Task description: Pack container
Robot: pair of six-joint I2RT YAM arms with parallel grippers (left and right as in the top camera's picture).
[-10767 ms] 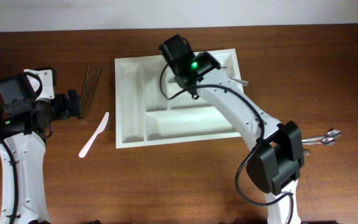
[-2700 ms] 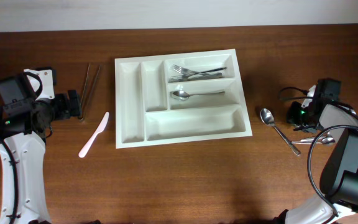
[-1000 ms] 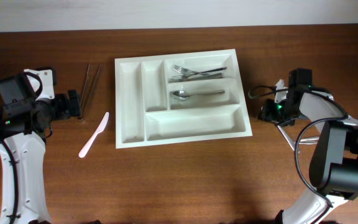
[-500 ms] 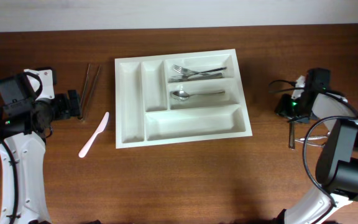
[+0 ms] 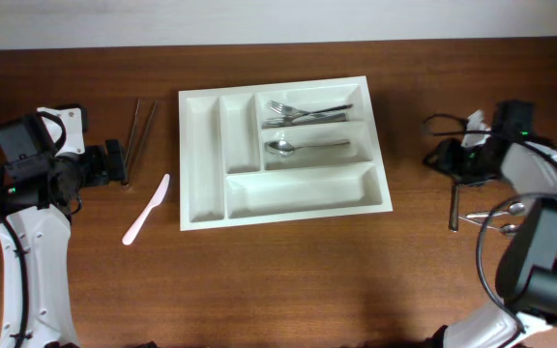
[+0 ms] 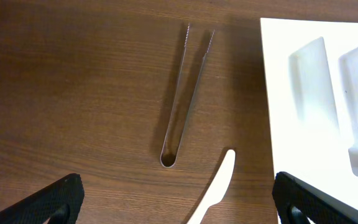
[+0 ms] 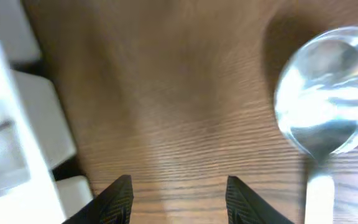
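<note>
The container (image 5: 201,164) is a large white tray in the middle of the table. Its upper right compartment holds forks (image 5: 306,112) and the one below holds a spoon (image 5: 303,147). My right gripper (image 5: 440,159) is open to the right of the tray, beside the bowl end of a loose spoon (image 5: 454,208). In the right wrist view the gripper (image 7: 179,186) has bare wood between its fingers, with the spoon bowl (image 7: 325,115) to the right and the tray edge (image 7: 17,124) to the left. My left gripper (image 5: 122,162) (image 6: 178,190) is open and empty.
Metal tongs (image 5: 143,126) (image 6: 182,99) and a white plastic knife (image 5: 146,208) (image 6: 213,199) lie left of the tray (image 6: 322,93). More metal utensils (image 5: 499,217) lie at the far right by the right arm's base.
My right gripper has moved right, away from the tray. The loose spoon has turned so that its handle runs toward the table's front edge. The left arm has not moved.
</note>
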